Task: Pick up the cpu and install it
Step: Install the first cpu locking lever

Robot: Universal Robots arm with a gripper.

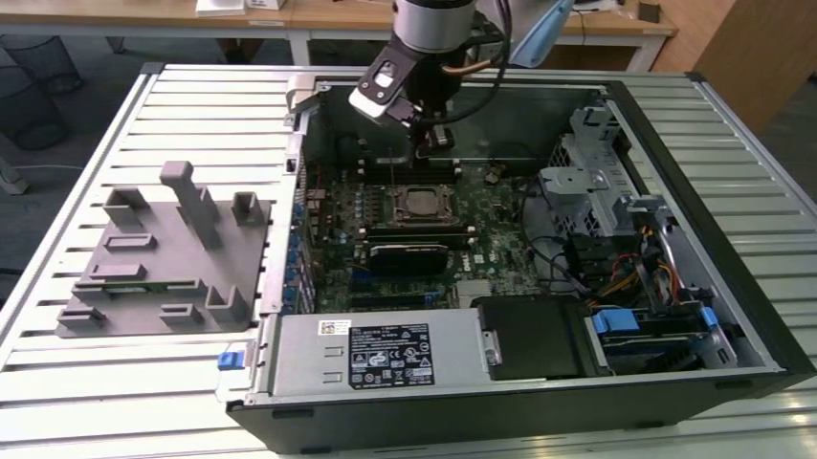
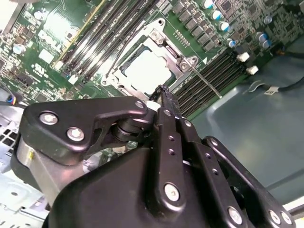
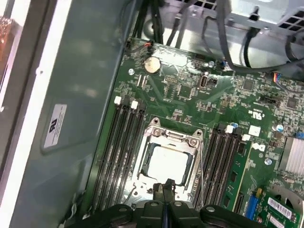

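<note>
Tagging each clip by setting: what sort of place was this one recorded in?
Probably a lab or workshop for computer assembly: an open computer case on a slatted metal table, a grey fixture tray beside it, desks behind. The pincer hangs over the seated cpu.

On the slatted worktop point(image 1: 115, 382) we see a grey fixture point(image 1: 160, 258) at nine o'clock of the open case point(image 1: 511, 421), with a power supply point(image 1: 377, 354) at six inside it.

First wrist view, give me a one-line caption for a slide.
Shut gripper hovering over the cpu, which lies in the motherboard socket between memory slots.
</note>
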